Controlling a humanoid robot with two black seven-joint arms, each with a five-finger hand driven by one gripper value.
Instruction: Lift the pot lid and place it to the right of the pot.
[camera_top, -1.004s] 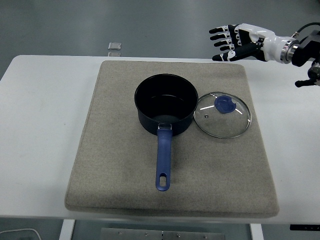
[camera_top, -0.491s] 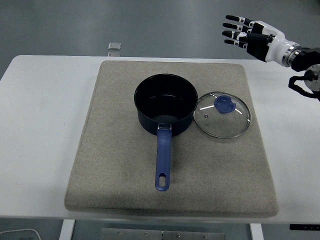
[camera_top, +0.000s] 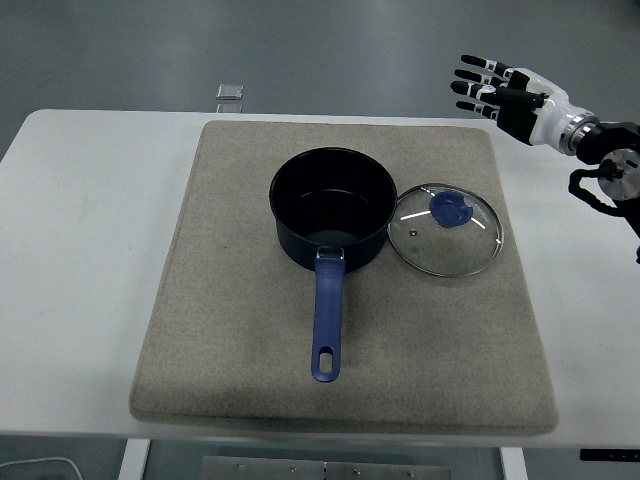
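Lid (camera_top: 445, 230) lies flat just right of pot (camera_top: 331, 208), touching its rim; placement looks done; right hand (camera_top: 500, 88) hovers beyond pot, fingers spread, empty.

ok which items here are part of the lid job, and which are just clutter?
Job items:
pot, open
glass lid, lying on the mat right of the pot
right hand, fingers spread, holding nothing

Lying about:
grey mat
small grey object at the table's far edge
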